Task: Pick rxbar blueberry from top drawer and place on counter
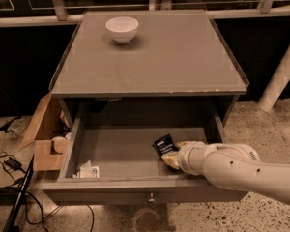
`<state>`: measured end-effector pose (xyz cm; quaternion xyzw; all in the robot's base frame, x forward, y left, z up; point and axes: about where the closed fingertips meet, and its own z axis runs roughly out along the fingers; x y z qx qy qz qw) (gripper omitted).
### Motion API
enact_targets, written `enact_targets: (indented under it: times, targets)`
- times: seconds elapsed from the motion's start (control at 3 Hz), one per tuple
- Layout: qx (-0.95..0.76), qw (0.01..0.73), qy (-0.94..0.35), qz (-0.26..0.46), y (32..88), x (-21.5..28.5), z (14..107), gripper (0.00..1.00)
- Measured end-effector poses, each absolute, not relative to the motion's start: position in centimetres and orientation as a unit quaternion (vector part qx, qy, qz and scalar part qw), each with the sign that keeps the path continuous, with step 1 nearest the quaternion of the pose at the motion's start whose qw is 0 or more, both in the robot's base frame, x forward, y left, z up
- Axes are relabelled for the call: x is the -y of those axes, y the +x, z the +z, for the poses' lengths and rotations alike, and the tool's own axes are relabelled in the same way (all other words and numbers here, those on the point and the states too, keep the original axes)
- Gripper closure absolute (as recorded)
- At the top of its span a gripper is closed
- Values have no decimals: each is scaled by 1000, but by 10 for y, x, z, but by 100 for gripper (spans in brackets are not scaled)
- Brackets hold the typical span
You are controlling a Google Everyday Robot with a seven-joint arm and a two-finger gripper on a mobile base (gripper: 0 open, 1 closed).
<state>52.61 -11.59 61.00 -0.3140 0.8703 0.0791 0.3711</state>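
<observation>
The top drawer is pulled open, with its round knob on the front panel. The rxbar blueberry, a dark wrapper with pale lettering, sits tilted at the drawer's right side. My gripper reaches into the drawer from the right on a white arm and is shut on the bar's lower right end, its tan fingers against the wrapper. The grey-brown counter lies above the drawer.
A white bowl stands on the counter's far left. A white crumpled paper packet lies in the drawer's front left corner. An open cardboard box and cables are on the floor at left. A white post leans at right.
</observation>
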Motion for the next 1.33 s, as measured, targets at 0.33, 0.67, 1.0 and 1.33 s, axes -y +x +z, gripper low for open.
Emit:
enact_targets:
  times: [0.33,0.67,1.0,1.33]
  targets:
    - [-855,376,-349,84,525,102,605,100]
    - [-834,379,-389,102,534,92,605,100]
    - [-815,405,-392,137,549,95,650,100]
    - [-756,442,-473,97,580,130,754,100]
